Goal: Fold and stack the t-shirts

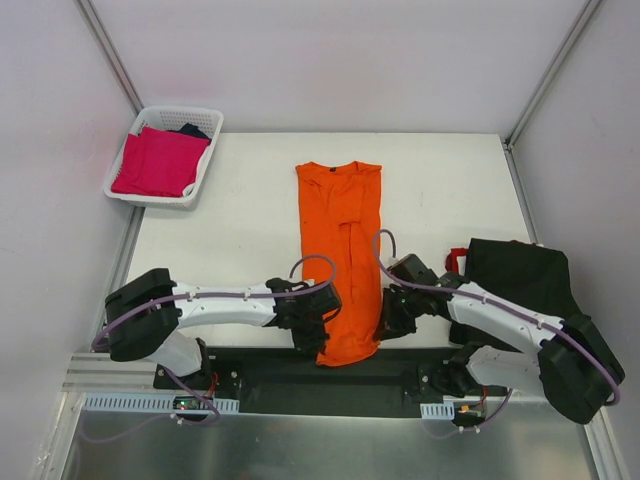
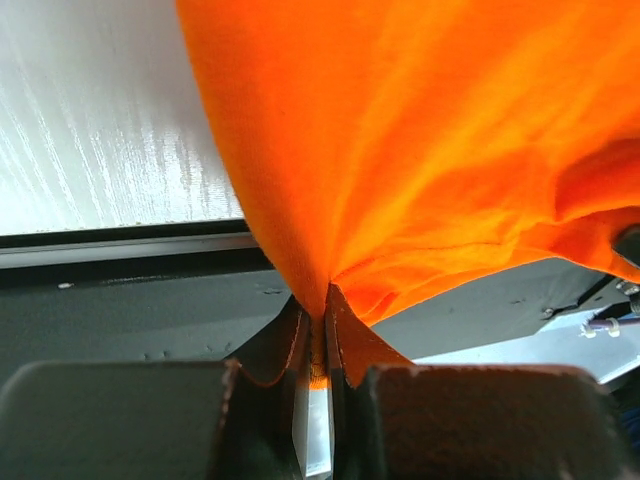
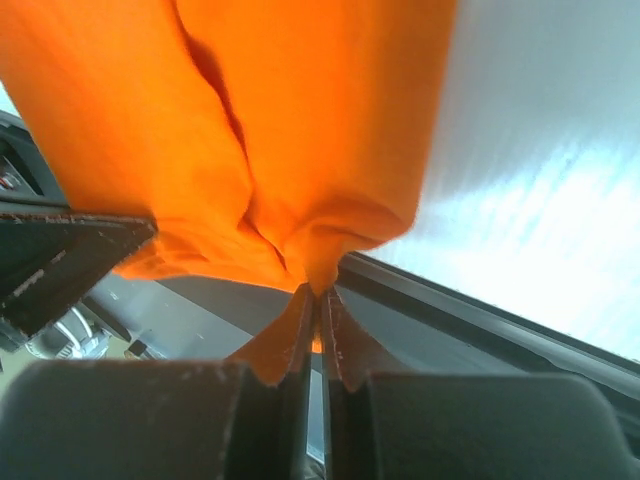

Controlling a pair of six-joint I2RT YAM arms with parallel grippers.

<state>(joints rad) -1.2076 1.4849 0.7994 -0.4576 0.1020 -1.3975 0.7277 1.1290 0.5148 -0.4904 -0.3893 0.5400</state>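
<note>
An orange t-shirt (image 1: 340,235) lay in a long strip down the middle of the white table (image 1: 230,230), collar at the far end, its near hem reaching past the table's front edge. From above, the hem's two near corners showed just past the grippers. The wrist views showed the left gripper (image 2: 318,325) and the right gripper (image 3: 318,300) each clenched on a pinch of orange cloth. A black t-shirt (image 1: 520,275) with red trim lay heaped at the table's right side, partly covered by the right arm. At the far left corner a white lattice basket (image 1: 205,120) held a folded magenta-pink t-shirt (image 1: 160,162). A dark cloth (image 1: 192,130) behind it was too hidden to identify. Plain white walls enclosed the table on three sides. The orange shirt looked folded lengthwise, with a crease down its centre and bunched folds fanning out from each grip.
</note>
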